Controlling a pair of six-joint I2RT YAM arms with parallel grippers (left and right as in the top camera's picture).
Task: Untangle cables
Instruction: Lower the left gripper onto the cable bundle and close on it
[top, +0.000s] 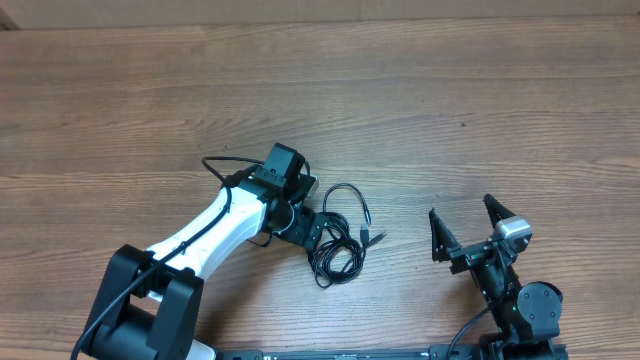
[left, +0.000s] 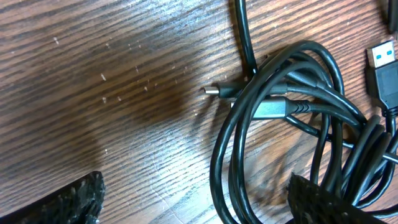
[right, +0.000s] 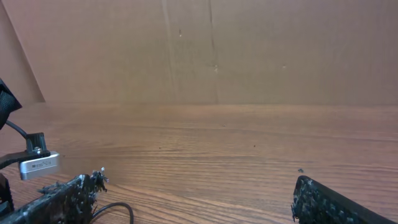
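Two thin black cables (top: 340, 245), looped together on the table (top: 150, 100) partly under the wide-spread left claw (top: 318, 232), right claw (top: 467, 225) likewise wide and well apart; likely light, limp and slick, best pinched at a stiff plug (left: 273, 109), not mid-loop.

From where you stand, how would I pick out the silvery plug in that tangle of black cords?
On the wooden table, follow the white arm to its open jaws; the black cables lie coiled there. Inside the loops sits the silvery plug, a grey metal sleeve, unlike the blue-tongued plug nearby.
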